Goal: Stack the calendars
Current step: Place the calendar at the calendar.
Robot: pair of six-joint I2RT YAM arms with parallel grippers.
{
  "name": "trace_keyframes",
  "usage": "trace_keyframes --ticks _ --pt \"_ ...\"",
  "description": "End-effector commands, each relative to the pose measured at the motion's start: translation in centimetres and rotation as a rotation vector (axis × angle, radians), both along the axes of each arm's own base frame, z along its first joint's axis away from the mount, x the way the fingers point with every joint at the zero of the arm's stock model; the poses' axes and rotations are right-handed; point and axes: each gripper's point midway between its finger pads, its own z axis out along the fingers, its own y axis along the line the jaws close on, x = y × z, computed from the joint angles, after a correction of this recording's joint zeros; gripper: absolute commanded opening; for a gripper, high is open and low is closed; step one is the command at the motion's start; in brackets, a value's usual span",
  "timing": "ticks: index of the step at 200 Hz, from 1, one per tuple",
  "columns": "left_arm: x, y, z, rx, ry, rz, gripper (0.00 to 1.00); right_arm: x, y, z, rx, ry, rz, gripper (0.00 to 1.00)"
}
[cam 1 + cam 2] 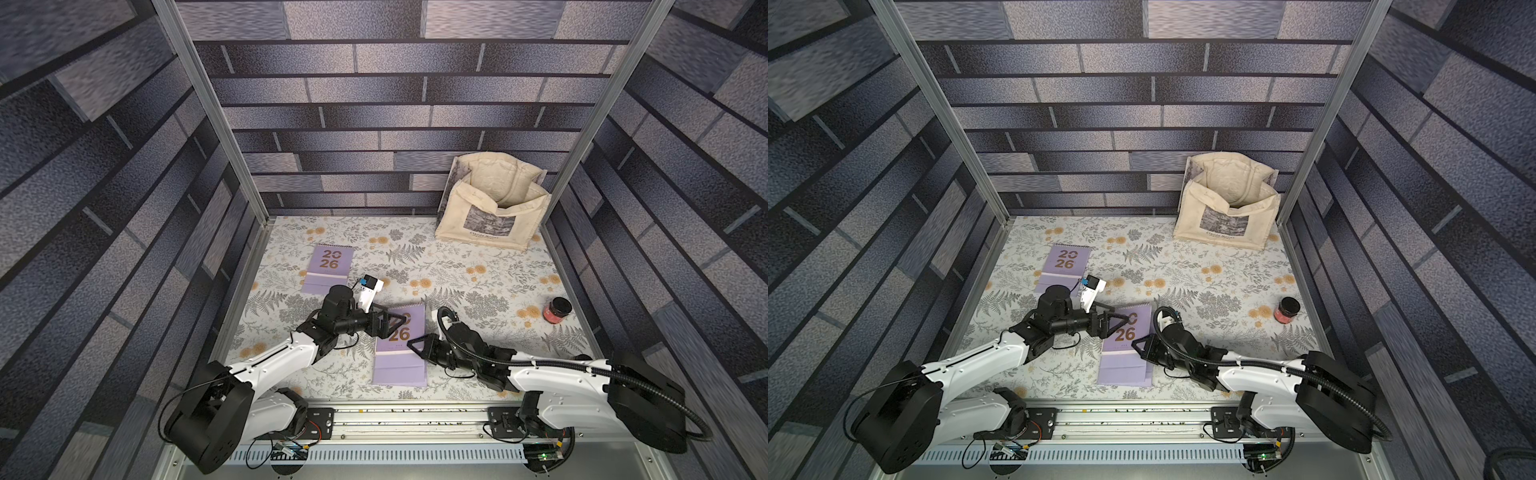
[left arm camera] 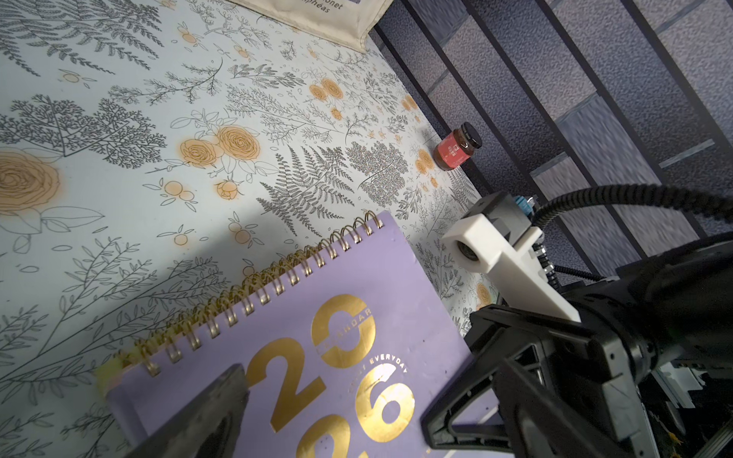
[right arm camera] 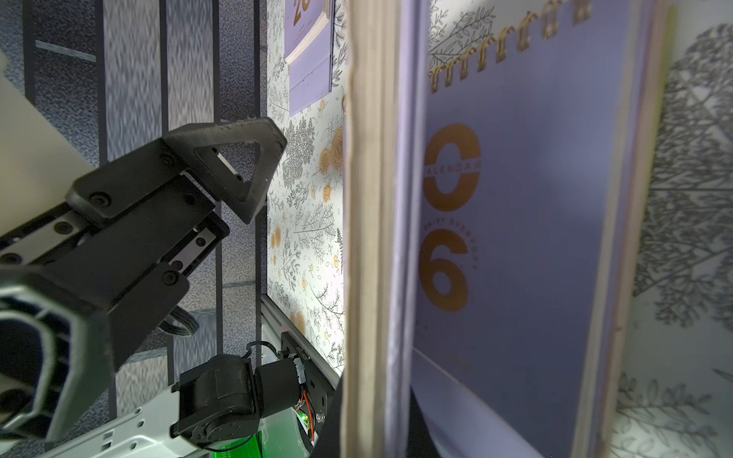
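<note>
One lavender calendar (image 1: 330,270) lies apart at upper left while my right gripper (image 1: 411,344) pinches the stack (image 1: 399,370) at its edge, my left gripper (image 1: 395,313) released above; a tug could skew it.

In both top views the left hand (image 1: 392,316) is covering the first "2" on the near calendar stack (image 1: 401,368), and the right hand (image 1: 415,345) is overlapping its right edge. From above, the number of calendars in it is not showing. In the right wrist view the stack's side is blurring into pale bands, and the picture's edge is cutting off the far calendar (image 3: 311,47). The edge of the left wrist view is cropping the tote bag (image 2: 317,16). The label on the jar (image 1: 557,309) is showing too small to read.
</note>
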Motion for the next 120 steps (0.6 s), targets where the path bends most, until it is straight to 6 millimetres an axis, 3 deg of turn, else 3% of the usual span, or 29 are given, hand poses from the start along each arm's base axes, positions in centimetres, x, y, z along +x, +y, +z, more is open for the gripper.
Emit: trace_keyframes --ticks 1,50,120 --pt "0.1 -0.4 0.6 -0.001 -0.013 -0.01 1.0 -1.5 -2.3 -5.1 -0.197 0.1 0.013 0.12" --pt "0.1 -0.5 0.5 0.001 -0.01 -0.013 1.0 -1.6 -2.1 -5.3 -0.206 0.109 0.016 0.15" --pt "0.2 -0.7 0.2 0.004 -0.002 -0.019 1.0 -1.6 -3.7 -5.2 -0.212 0.098 -0.028 0.14"
